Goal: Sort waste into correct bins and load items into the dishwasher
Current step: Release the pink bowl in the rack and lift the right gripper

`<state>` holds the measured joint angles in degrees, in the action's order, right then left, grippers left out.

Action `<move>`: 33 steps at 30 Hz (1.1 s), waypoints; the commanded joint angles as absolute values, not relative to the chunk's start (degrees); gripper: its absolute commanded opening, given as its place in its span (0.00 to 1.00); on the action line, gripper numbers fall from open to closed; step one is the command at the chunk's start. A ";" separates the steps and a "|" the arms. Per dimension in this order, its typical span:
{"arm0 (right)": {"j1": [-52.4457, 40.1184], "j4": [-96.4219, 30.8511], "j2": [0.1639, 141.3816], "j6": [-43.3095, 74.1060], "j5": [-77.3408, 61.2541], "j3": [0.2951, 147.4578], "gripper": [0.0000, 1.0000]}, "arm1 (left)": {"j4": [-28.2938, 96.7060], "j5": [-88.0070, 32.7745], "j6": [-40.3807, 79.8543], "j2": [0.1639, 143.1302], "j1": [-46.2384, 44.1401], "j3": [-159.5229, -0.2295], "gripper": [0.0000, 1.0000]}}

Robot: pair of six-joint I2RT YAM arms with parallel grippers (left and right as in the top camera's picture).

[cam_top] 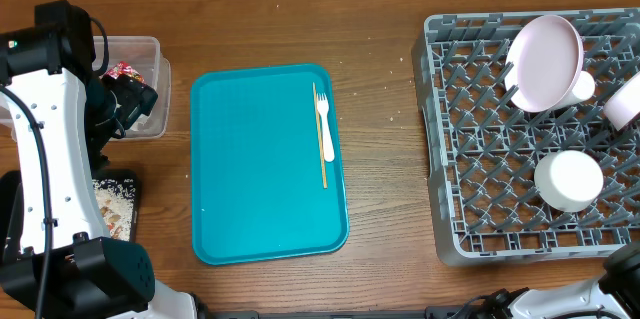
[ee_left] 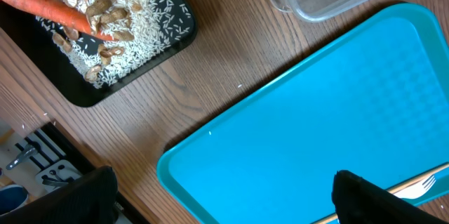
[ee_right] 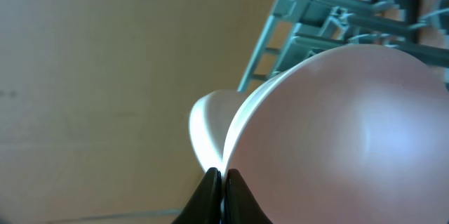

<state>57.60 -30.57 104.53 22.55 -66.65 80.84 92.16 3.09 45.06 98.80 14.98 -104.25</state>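
My left gripper (cam_top: 128, 101) (ee_left: 224, 206) is open and empty, held above the table between the clear tub (cam_top: 148, 51) (ee_left: 330, 3) and the teal tray. The tub holds a red wrapper (cam_top: 124, 70). The black tray (cam_top: 122, 221) (ee_left: 84, 90) holds a carrot (ee_left: 49, 6) and rice scraps (ee_left: 137, 20). A pale fork (cam_top: 322, 119) (ee_left: 422, 185) lies on the teal tray. In the grey rack (cam_top: 470, 159) (ee_right: 330, 13) stand a pale pink plate (cam_top: 545, 62) and a cup (cam_top: 568, 180). My right gripper (ee_right: 222, 175) is shut on the rim of a pale pink bowl (ee_right: 337, 133) (cam_top: 625, 101).
The large teal tray (cam_top: 260, 179) (ee_left: 337, 97) lies mid-table, with a thin wooden stick (cam_top: 323, 159) beside the fork. A white dish (cam_top: 581, 87) (ee_right: 209, 122) sits behind the plate. The left arm's white body (cam_top: 45, 159) covers the left edge.
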 commanded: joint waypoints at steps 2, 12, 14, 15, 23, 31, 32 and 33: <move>57.45 -33.10 104.27 22.52 -59.24 81.17 0.09 | 92.27 3.57 45.23 99.11 14.55 -104.25 1.00; 57.43 -30.24 104.29 22.55 -63.51 81.17 0.04 | 92.27 3.57 45.23 99.11 14.55 -104.25 1.00; 57.39 -28.12 104.29 24.29 -65.19 81.17 0.04 | 92.27 3.57 45.23 99.11 14.55 -104.25 1.00; 57.39 -28.05 104.29 24.23 -65.17 81.17 0.04 | 92.27 3.57 45.23 99.11 14.55 -104.25 1.00; 57.28 -31.62 107.59 21.98 -59.88 81.17 0.04 | 92.27 3.57 45.23 99.11 14.55 -104.25 1.00; 57.69 -38.02 107.13 20.99 -52.93 83.81 0.04 | 92.27 3.57 45.23 99.11 14.55 -104.25 1.00; 57.67 -41.06 106.74 20.99 -49.25 85.32 0.04 | 92.27 3.57 45.23 99.11 14.55 -104.25 1.00; 57.67 -43.11 106.37 21.04 -46.83 86.37 0.04 | 92.27 3.57 45.23 99.11 14.55 -104.25 1.00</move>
